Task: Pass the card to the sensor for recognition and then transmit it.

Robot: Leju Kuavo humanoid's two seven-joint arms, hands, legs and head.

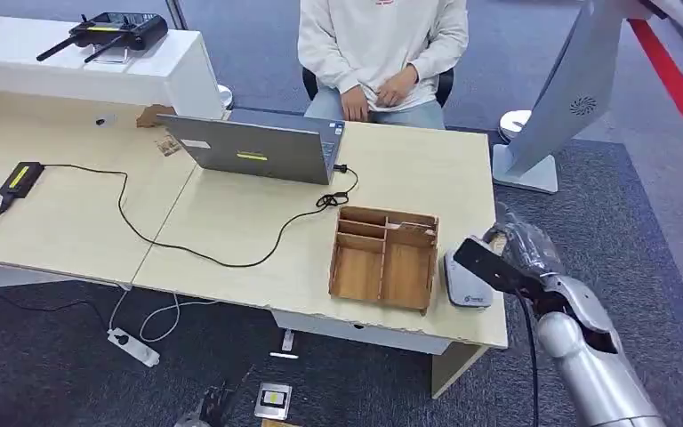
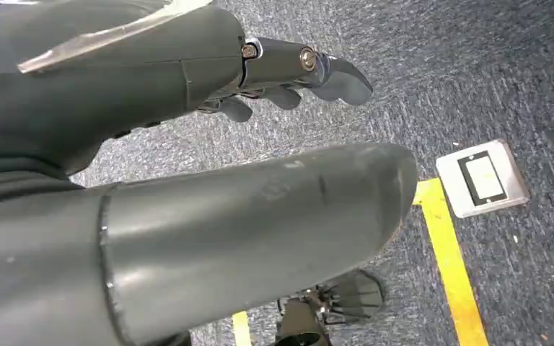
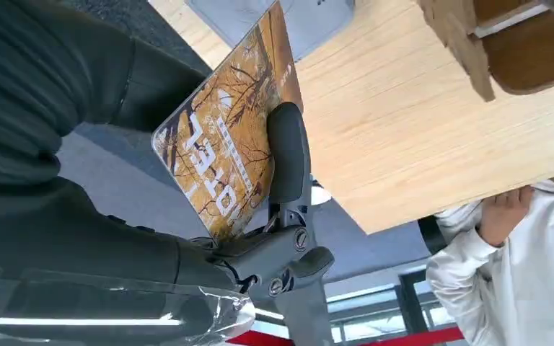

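My right hand (image 1: 520,253) hovers at the desk's near right corner and grips a card (image 1: 489,264), which is mostly hidden from above. In the right wrist view the card (image 3: 223,151) shows an autumn-tree print with white letters, pinched between thumb and fingers (image 3: 287,155). The card's edge hangs just over the grey-white sensor (image 1: 468,283), which lies flat beside the wooden box; the sensor (image 3: 296,18) also shows past the card's tip. My left hand (image 2: 151,94) hangs over the carpet with fingers (image 2: 296,68) extended, holding nothing. A person (image 1: 382,53) in a white sweatshirt sits across the desk.
A wooden compartment box (image 1: 384,258) stands left of the sensor. A grey laptop (image 1: 258,147) sits mid-desk with a black cable (image 1: 231,245) looping toward me. A white stand (image 1: 534,160) rises right of the desk. A floor outlet plate (image 2: 483,176) and yellow tape (image 2: 447,259) lie below.
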